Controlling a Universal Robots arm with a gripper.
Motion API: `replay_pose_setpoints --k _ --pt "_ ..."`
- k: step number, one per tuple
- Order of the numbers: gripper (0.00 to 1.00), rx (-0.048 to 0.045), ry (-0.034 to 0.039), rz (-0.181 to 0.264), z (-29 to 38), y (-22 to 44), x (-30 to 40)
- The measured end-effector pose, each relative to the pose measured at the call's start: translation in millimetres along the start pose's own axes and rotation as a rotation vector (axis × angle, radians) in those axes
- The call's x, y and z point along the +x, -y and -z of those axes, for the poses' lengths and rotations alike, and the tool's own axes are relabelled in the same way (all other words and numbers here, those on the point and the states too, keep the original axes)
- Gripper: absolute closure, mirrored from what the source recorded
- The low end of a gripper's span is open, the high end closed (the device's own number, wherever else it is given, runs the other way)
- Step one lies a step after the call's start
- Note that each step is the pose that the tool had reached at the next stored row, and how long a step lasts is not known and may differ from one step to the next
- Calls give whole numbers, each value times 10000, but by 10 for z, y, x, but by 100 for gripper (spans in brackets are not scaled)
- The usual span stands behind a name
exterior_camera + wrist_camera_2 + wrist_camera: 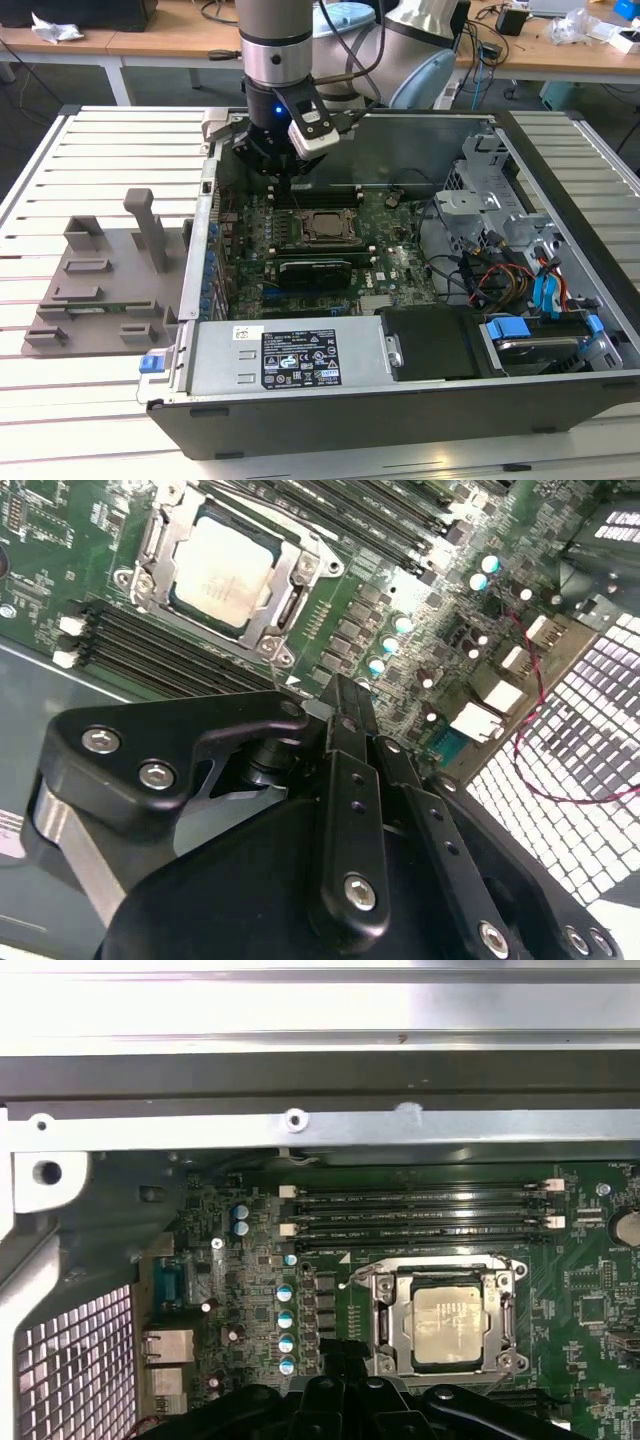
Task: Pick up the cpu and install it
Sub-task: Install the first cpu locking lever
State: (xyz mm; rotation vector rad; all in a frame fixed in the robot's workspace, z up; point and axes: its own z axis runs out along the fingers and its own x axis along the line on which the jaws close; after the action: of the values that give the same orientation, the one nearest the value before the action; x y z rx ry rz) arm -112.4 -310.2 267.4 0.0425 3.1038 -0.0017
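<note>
White slatted surface (pixel 100 150) carries the open computer case; my black hand (pixel 345 705), fingers together and empty, hovers beside the square silver-topped cpu (pixel 222 567), seated flat in its socket, at 11 o'clock in the second wrist view.

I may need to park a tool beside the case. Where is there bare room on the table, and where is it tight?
Bare slats lie on the slatted table behind the grey holder tray, and in front of it. Inside the computer case it is crowded: the gripper hangs over the motherboard beside the cpu seated in its socket, with cables and drive bays toward the exterior view's right.
</note>
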Motion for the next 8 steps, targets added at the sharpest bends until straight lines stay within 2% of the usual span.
replay_pose_setpoints --k 7,8 --pt "89 -2 0 1 -8 -80 84" --pt "89 -1 -1 8 -13 -107 89"
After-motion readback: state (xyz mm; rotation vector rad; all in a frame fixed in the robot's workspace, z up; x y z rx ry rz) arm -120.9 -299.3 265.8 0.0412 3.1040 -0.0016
